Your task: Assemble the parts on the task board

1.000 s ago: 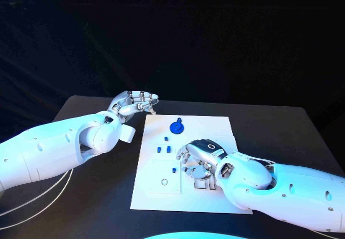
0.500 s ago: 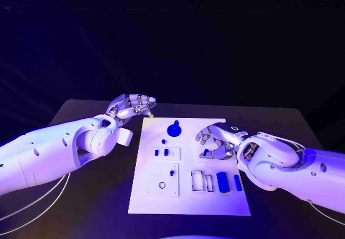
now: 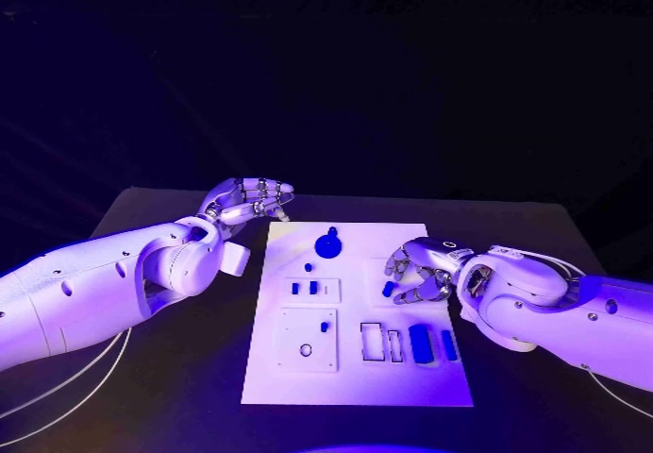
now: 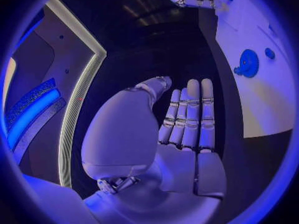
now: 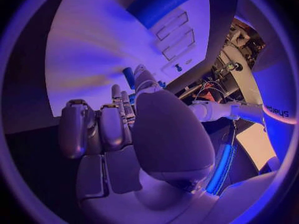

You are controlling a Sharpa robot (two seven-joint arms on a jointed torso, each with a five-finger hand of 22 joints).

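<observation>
Right hand [image 3: 419, 272] hovering over small blue part [image 3: 390, 290] lying on the board.

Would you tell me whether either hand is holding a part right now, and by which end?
The right hand holds nothing yet, hovering over a small blue part on the board. The left hand holds nothing.

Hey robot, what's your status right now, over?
Left hand open beside task board. Right hand hovers over small blue part on it. Nothing in the way.
</observation>
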